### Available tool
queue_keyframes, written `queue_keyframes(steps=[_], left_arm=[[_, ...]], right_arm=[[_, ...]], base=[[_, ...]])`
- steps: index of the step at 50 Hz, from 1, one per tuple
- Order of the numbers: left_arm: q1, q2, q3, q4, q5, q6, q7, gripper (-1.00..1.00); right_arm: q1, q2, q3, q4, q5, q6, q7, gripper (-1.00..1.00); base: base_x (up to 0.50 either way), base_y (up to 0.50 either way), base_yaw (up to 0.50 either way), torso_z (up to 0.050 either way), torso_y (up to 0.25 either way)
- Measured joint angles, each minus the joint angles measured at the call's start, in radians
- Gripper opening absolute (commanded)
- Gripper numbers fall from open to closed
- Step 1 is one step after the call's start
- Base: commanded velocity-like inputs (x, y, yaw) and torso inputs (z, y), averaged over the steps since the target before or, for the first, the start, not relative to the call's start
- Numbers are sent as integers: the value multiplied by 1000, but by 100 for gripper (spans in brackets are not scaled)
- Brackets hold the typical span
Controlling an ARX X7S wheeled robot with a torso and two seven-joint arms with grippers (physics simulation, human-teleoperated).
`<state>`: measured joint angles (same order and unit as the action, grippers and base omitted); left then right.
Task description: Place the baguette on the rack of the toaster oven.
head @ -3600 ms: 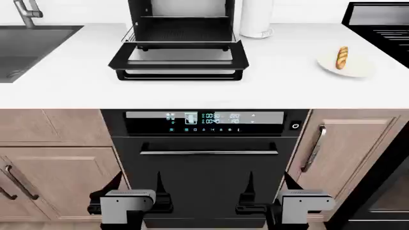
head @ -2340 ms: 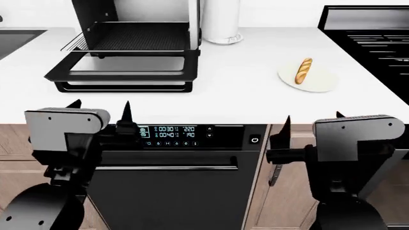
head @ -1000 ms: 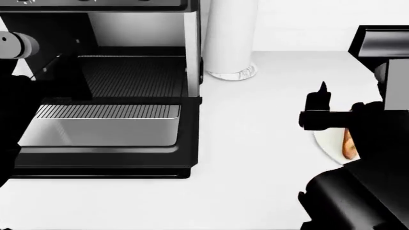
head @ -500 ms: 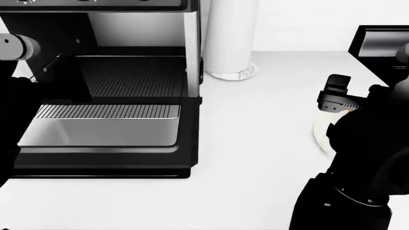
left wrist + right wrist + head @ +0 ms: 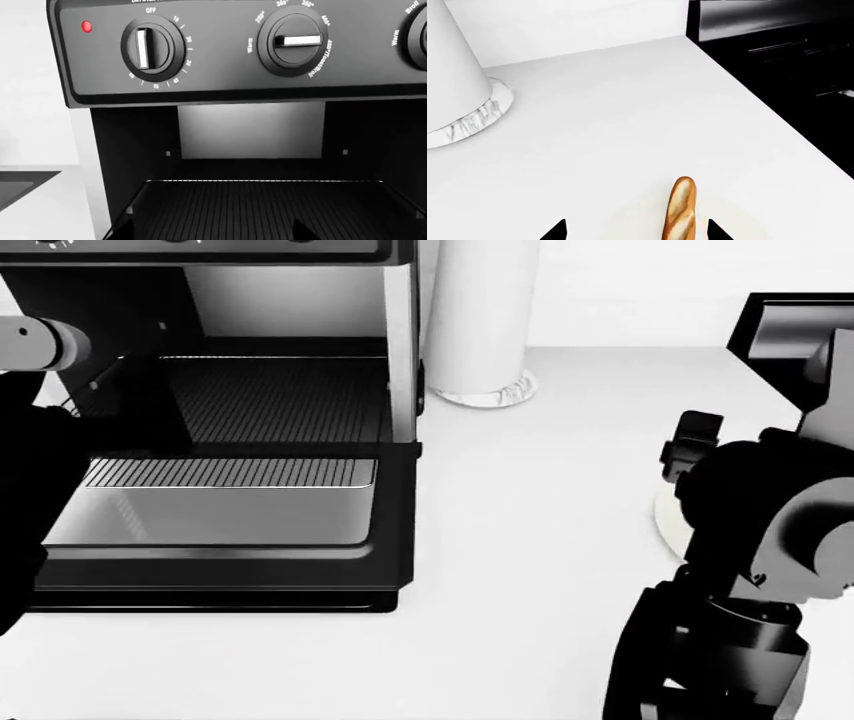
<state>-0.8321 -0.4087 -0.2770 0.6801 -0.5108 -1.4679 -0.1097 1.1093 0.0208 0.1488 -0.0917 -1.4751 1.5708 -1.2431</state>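
Note:
The baguette (image 5: 681,210) lies on a pale plate (image 5: 740,220) on the white counter. In the right wrist view my right gripper (image 5: 635,231) is open just above it, and the loaf sits between the fingertips, nearer one of them. In the head view my right arm (image 5: 761,530) hides the baguette, and only a sliver of the plate (image 5: 666,523) shows. The black toaster oven (image 5: 267,300) stands at the left with its glass door (image 5: 200,515) dropped open. The rack (image 5: 280,400) of fine bars fills the cavity (image 5: 267,210). My left gripper (image 5: 213,232) is open and empty at the cavity mouth.
A white cylinder on a marbled base (image 5: 481,320) stands right of the toaster oven, and also shows in the right wrist view (image 5: 454,75). A black stove (image 5: 787,330) borders the counter at the far right. A dark sink corner (image 5: 20,185) lies beyond the oven's other side.
My right arm has swung over the plate and tipped down, so it now hides the baguette in the head view. The left arm has barely moved. Earlier still, the view closed in on the counter.

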Motion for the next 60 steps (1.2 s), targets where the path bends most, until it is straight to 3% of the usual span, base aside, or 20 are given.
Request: queue_keyframes(steps=[60], left_arm=[[35, -12, 3, -22, -35, 30, -19, 100]], right_arm=[[-100, 5, -29, 69, 183, -6, 308, 100]], base=[[0, 0, 0, 0, 0]])
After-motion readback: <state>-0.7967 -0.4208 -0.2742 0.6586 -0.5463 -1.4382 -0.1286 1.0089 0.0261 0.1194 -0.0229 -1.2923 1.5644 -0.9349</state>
